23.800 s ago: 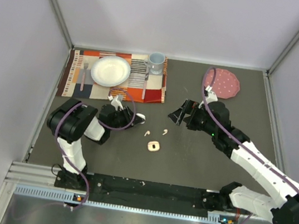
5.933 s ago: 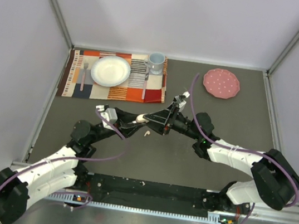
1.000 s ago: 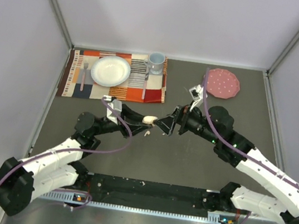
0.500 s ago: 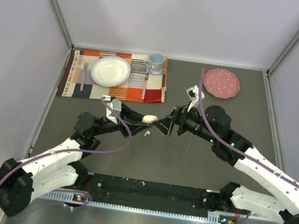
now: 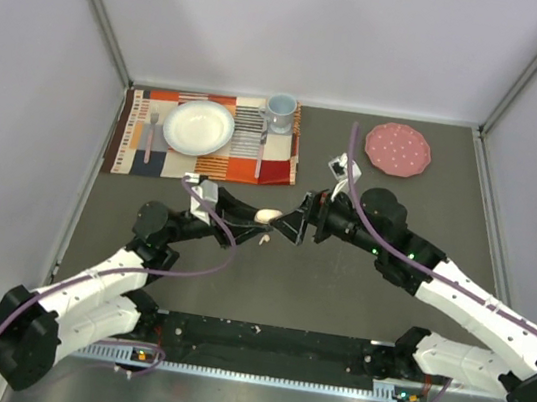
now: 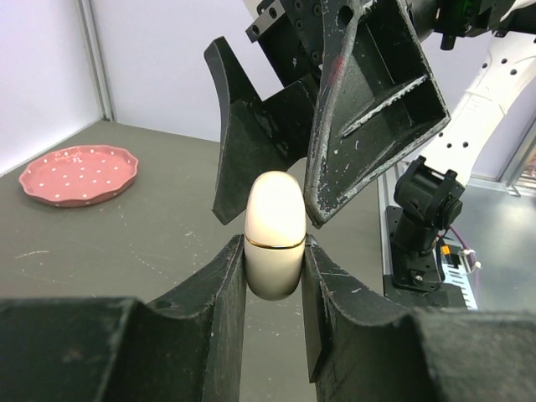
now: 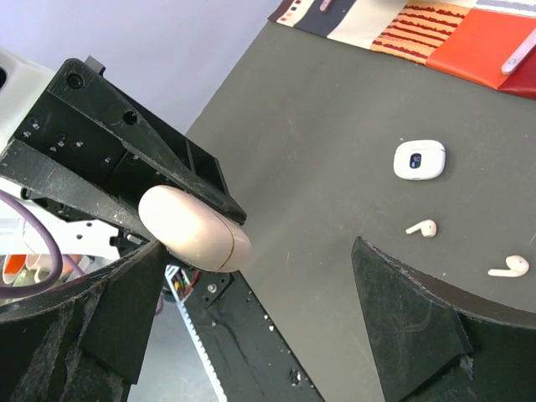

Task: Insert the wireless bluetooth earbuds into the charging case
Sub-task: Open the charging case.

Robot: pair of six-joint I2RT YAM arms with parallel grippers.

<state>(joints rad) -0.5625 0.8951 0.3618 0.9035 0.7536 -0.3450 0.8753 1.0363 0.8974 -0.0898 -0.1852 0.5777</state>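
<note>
My left gripper (image 5: 264,218) is shut on a cream, egg-shaped charging case (image 5: 268,216), closed and held above the table; in the left wrist view the case (image 6: 275,234) sits between its fingers (image 6: 209,293). My right gripper (image 5: 297,222) is open, and its jaws flank the case's free end without clearly touching it. The right wrist view shows the case (image 7: 194,228) by that gripper's (image 7: 258,247) left finger. Two white earbuds (image 7: 421,227) (image 7: 509,268) lie on the table below. One earbud (image 5: 265,239) shows in the top view.
A small white case with a dark window (image 7: 419,159) lies near the earbuds. A striped placemat (image 5: 209,157) with a white bowl (image 5: 199,127), cutlery and a mug (image 5: 280,112) lies at the back left. A pink dotted plate (image 5: 398,149) sits at the back right.
My right gripper has moved a little left, closer round the case's end. My left gripper still holds the case in about the same place.
</note>
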